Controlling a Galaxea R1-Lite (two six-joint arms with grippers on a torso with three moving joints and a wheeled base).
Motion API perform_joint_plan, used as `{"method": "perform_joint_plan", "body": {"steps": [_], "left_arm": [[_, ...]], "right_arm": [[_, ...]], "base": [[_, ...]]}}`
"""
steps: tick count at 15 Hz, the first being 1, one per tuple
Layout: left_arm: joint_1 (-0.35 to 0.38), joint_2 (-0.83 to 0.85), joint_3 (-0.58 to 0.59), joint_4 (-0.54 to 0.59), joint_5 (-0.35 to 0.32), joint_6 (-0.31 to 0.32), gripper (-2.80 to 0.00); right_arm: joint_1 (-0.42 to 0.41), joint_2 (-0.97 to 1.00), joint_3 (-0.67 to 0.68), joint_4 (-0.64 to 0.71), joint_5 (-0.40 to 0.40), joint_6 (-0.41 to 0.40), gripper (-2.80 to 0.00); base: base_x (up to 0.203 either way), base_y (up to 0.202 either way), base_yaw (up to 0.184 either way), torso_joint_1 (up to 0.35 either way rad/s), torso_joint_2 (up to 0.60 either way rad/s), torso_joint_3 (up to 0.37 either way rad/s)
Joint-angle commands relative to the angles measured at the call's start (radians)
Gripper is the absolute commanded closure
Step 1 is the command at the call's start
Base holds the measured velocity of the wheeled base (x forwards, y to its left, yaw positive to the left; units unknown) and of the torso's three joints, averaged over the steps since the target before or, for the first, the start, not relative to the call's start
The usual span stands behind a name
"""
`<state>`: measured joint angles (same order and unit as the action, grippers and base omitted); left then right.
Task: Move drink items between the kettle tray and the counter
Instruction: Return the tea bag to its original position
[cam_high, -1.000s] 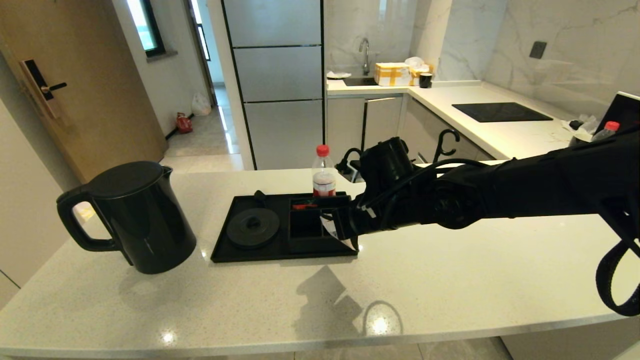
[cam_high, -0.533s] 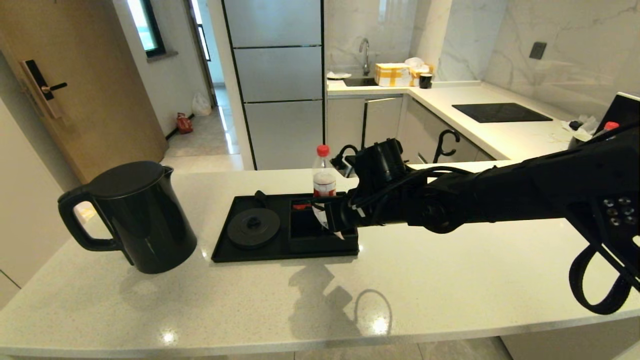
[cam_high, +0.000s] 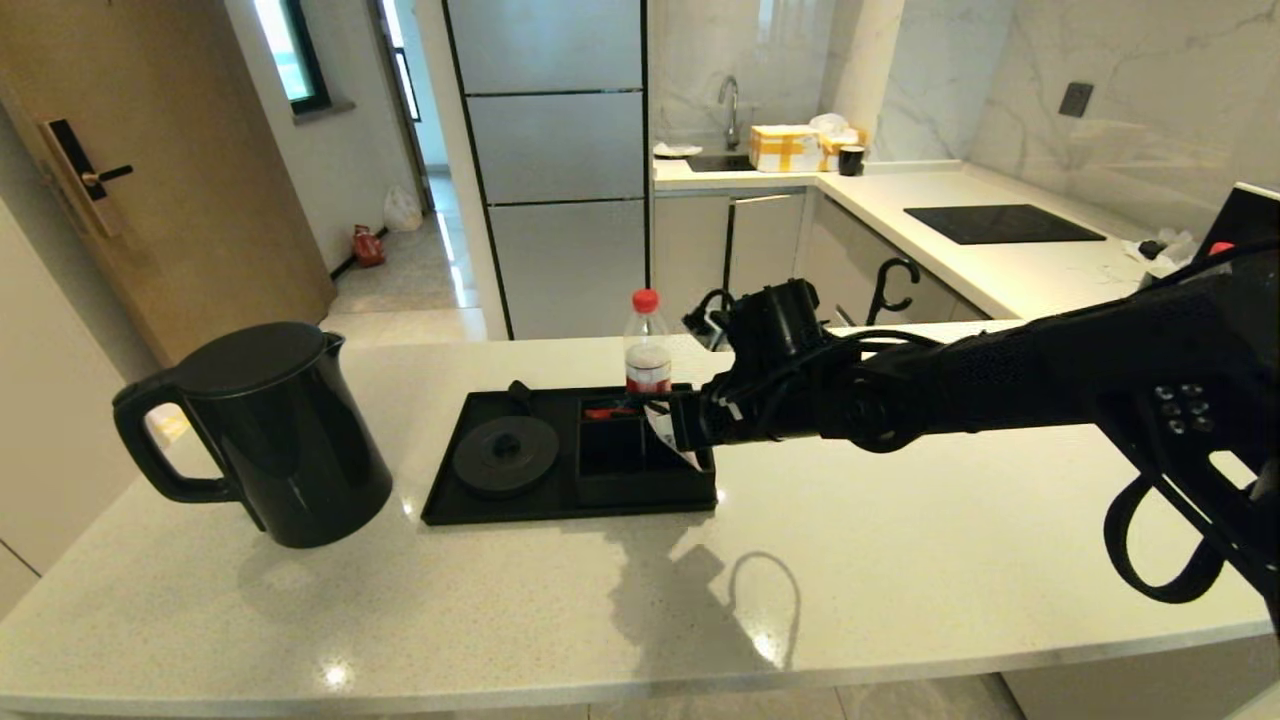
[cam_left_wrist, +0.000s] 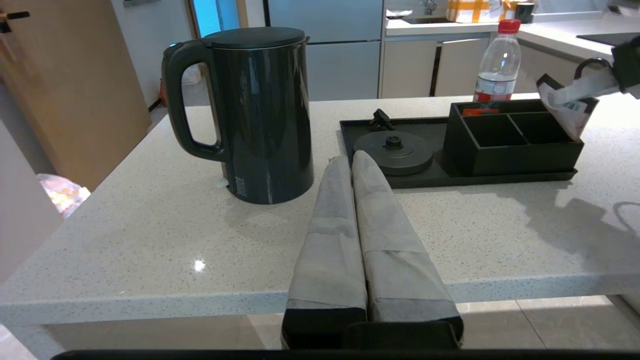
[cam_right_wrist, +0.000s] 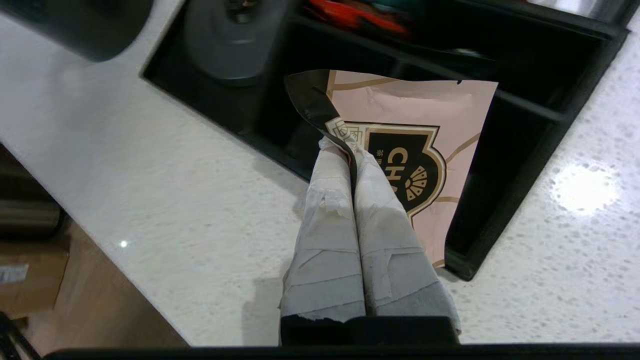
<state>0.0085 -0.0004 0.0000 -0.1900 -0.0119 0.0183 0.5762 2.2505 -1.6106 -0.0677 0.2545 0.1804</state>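
Note:
The black kettle (cam_high: 275, 432) (cam_left_wrist: 260, 110) stands on the pale speckled counter (cam_high: 900, 560), left of the black kettle tray (cam_high: 470, 500) with its round base disc (cam_high: 506, 455). My right gripper (cam_high: 680, 432) (cam_right_wrist: 349, 150) is shut on the pink sachet (cam_right_wrist: 425, 125) (cam_high: 665, 432) (cam_left_wrist: 562, 107), which hangs over the tray's right front compartment (cam_high: 612, 452). My left gripper (cam_left_wrist: 350, 160) is shut and empty, parked low in front of the counter's near edge.
A clear red-capped bottle (cam_high: 648, 345) stands behind the tray. A small red item (cam_high: 606, 410) lies in a rear compartment. A second red-capped bottle (cam_high: 1220, 248) shows behind my right arm. Far behind are a black hob (cam_high: 1000, 224) and a sink.
My right gripper has carried the sachet further over the tray's right compartments, from the tray's front right corner. The kettle and left arm have not moved.

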Motion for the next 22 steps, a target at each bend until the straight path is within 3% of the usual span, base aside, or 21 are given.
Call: {"method": "perform_joint_plan", "body": {"steps": [1,12,22], "left_arm": [[-0.001,-0.001,0.04,-0.002,0.0,0.0,0.0],[-0.001,-0.001,0.04,-0.002,0.0,0.0,0.0],[-0.001,0.0,0.04,-0.002,0.0,0.0,0.0]], "right_arm": [[0.002,0.015,0.0,-0.002,0.003,0.0,0.0],[-0.006,0.052,-0.014,-0.041,0.01,-0.001,0.0],[-0.025,0.107,-0.104,-0.061,0.014,-0.006,0.0]], "base": [[0.0,0.0,0.0,0.0,0.0,0.0],[0.0,0.0,0.0,0.0,0.0,0.0],[0.0,0.0,0.0,0.0,0.0,0.0]]}}
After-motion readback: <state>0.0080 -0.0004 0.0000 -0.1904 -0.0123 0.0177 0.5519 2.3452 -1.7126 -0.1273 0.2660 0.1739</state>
